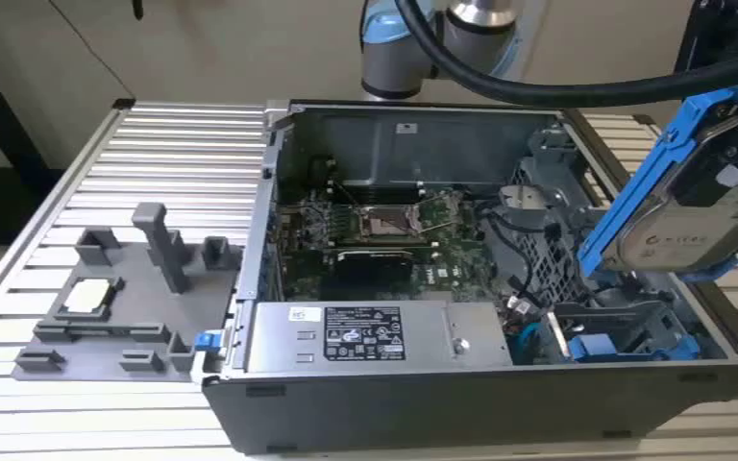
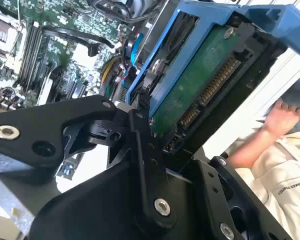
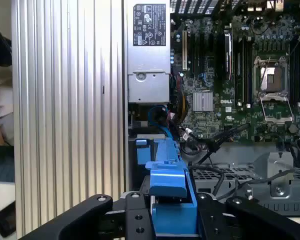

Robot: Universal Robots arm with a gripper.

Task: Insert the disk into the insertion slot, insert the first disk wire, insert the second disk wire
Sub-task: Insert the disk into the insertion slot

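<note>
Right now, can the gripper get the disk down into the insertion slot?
Probably yes. The gripper holds the disk tilted above the case, and the insertion slot below looks unobstructed; the black cables lie beside it, not across.

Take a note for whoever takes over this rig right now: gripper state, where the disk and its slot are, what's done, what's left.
Gripper: shut on the disk, clamped on its blue frame.
Disk: held tilted in the air at the exterior view's right, up and clear of the insertion slot in the open computer case.
Done: disk picked up.
Left: disk not yet in the slot; its connectors are bare, nothing plugged in.
</note>
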